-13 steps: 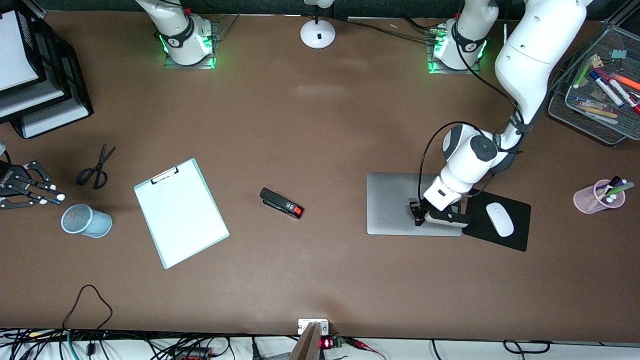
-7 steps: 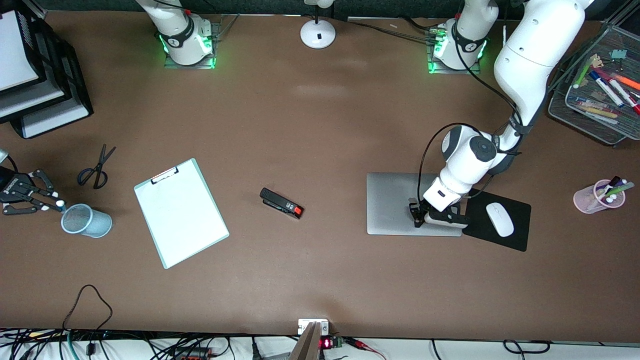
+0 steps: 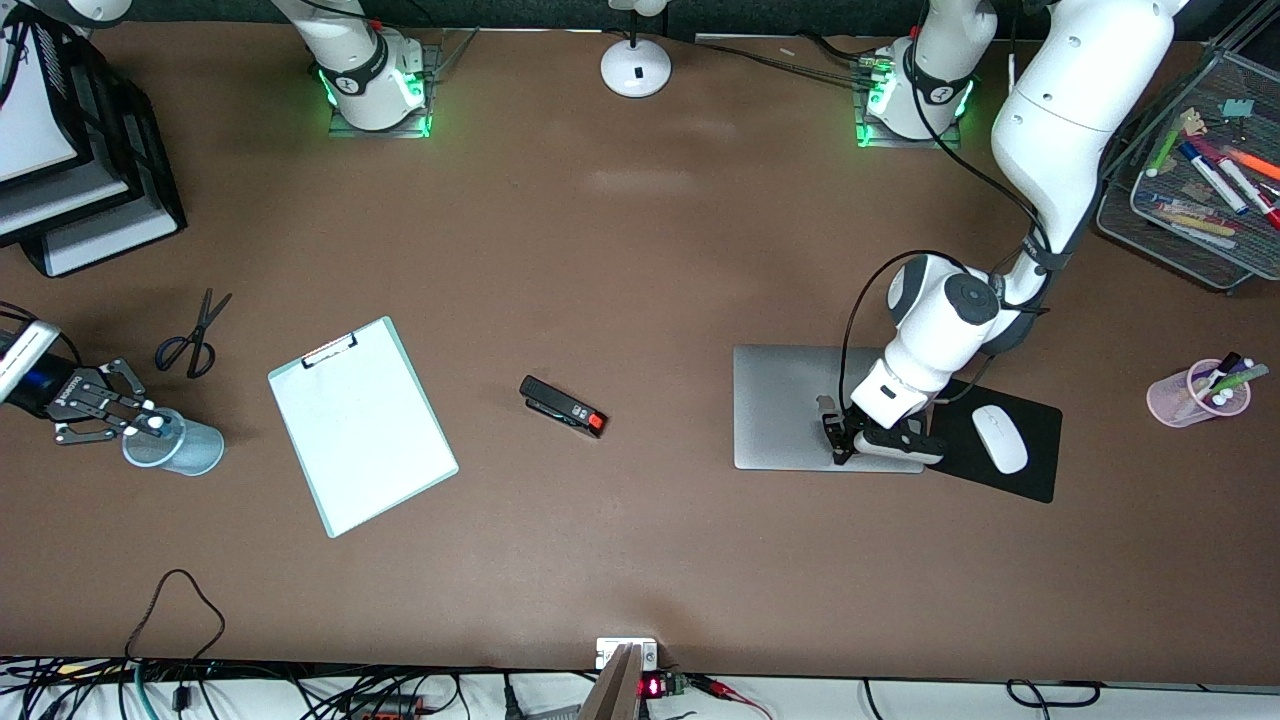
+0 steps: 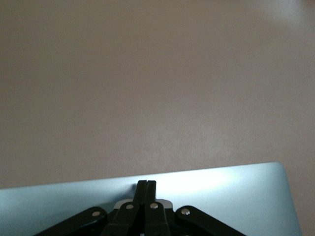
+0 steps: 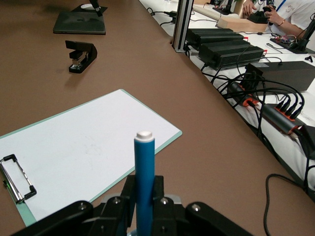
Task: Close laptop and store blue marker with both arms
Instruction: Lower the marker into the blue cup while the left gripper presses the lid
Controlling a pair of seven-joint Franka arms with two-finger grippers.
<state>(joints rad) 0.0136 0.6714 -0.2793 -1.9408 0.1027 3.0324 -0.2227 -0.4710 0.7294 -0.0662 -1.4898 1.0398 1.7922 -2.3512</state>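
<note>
Right tool (image 3: 140, 424) grips blue marker (image 5: 144, 182) above mesh cup (image 3: 175, 442), 9 o'clock on surface; center it before you release. Left tool (image 3: 838, 437), pinched empty, presses closed laptop (image 3: 790, 405).

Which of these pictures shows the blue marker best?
The right wrist view: the blue marker stands upright there, clamped in the right gripper, white end up. In the front view that gripper is over the mesh cup, but the marker itself cannot be made out. The left wrist view shows only the closed laptop.
</note>
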